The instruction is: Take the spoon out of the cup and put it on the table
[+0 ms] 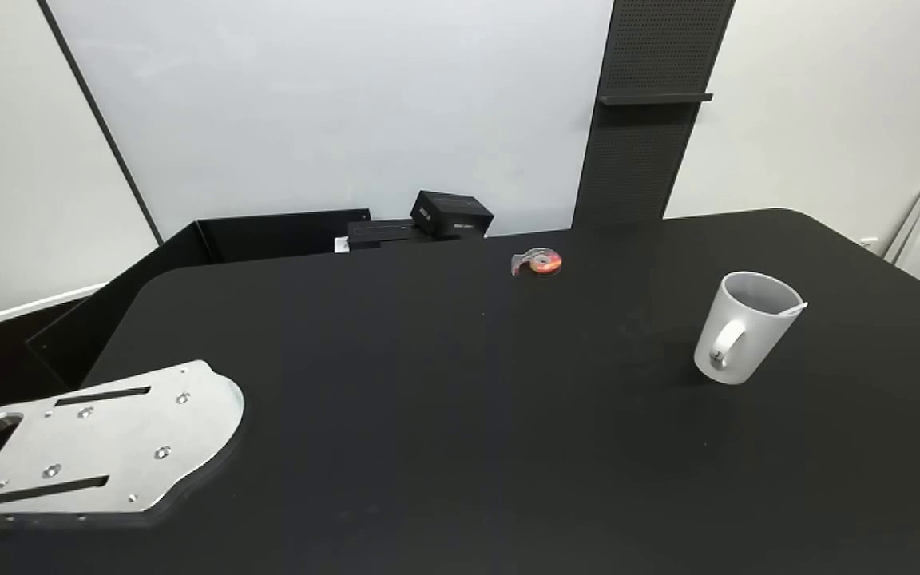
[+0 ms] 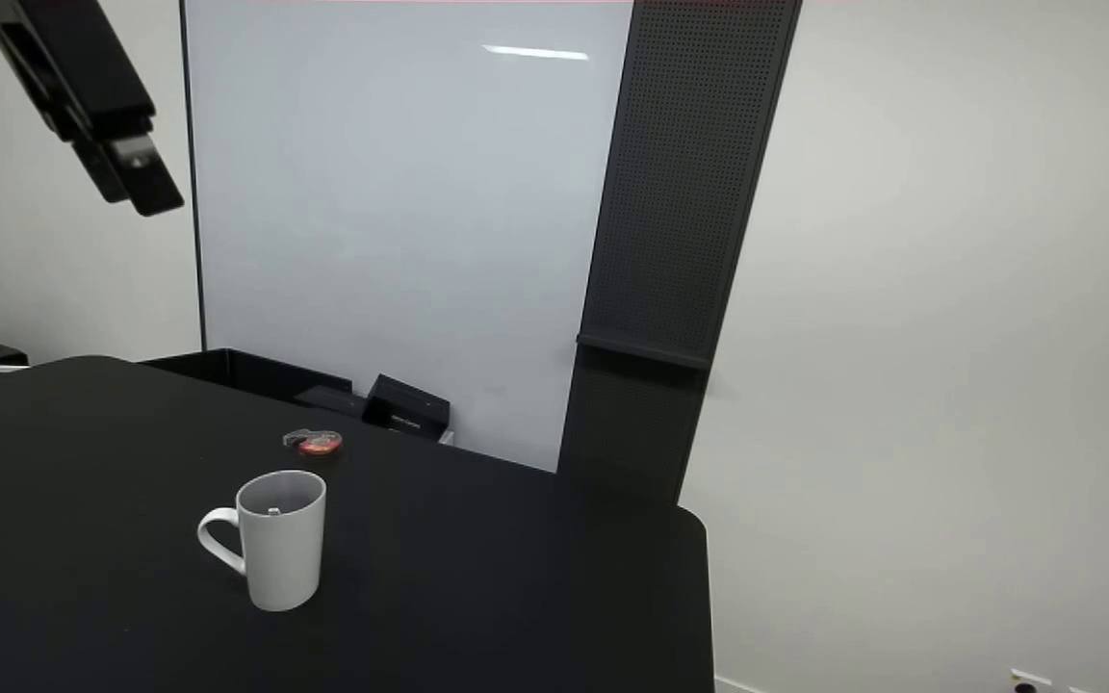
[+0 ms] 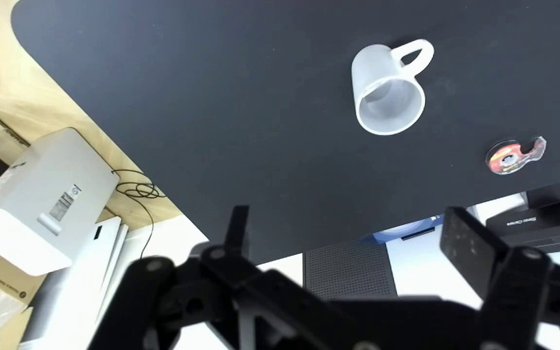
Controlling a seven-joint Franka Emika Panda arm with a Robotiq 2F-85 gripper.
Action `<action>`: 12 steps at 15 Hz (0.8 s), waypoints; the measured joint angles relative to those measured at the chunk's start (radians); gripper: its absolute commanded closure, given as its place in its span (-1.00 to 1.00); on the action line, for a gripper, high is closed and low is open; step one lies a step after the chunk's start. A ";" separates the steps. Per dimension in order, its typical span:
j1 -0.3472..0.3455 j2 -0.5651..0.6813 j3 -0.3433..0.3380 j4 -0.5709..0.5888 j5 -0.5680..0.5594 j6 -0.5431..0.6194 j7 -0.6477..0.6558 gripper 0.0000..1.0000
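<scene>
The white cup (image 1: pixel 739 339) stands upright on the black table (image 1: pixel 460 415), and it also shows in an exterior view (image 2: pixel 283 563) and the wrist view (image 3: pixel 375 63). The white spoon (image 1: pixel 794 309) is in the cup, its tip leaning just over the rim; its tip also shows inside the rim in an exterior view (image 2: pixel 273 512). Most of the spoon is hidden by the cup wall. My gripper (image 3: pixel 345 214) is open and empty, its fingers wide apart. In an exterior view the gripper (image 2: pixel 150 188) hangs high above the table, away from the cup.
A tape dispenser (image 1: pixel 543 262) lies on the table near the back edge. A white flat metal plate (image 1: pixel 124 439) is at the table's left in an exterior view. Black boxes (image 1: pixel 452 214) stand behind the back edge, before the wall.
</scene>
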 measured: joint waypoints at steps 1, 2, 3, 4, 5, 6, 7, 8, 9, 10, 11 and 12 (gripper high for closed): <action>-0.009 0.018 -0.010 -0.004 0.001 0.026 0.004 -1.00; -0.015 0.037 -0.020 -0.010 0.005 0.064 0.008 -1.00; -0.019 0.059 -0.029 -0.019 0.009 0.111 0.013 -1.00; -0.020 0.085 -0.039 -0.027 0.018 0.163 0.017 -1.00; -0.020 0.113 -0.047 -0.035 0.030 0.213 0.019 -1.00; -0.020 0.145 -0.054 -0.039 0.042 0.264 0.023 -1.00; -0.020 0.181 -0.060 -0.041 0.053 0.315 0.027 -1.00; -0.021 0.217 -0.064 -0.040 0.065 0.363 0.033 -1.00; -0.022 0.252 -0.067 -0.039 0.074 0.407 0.042 -1.00; -0.023 0.287 -0.070 -0.036 0.086 0.445 0.052 -1.00; -0.024 0.322 -0.073 -0.030 0.098 0.477 0.067 -1.00; -0.024 0.354 -0.076 -0.022 0.112 0.502 0.081 -1.00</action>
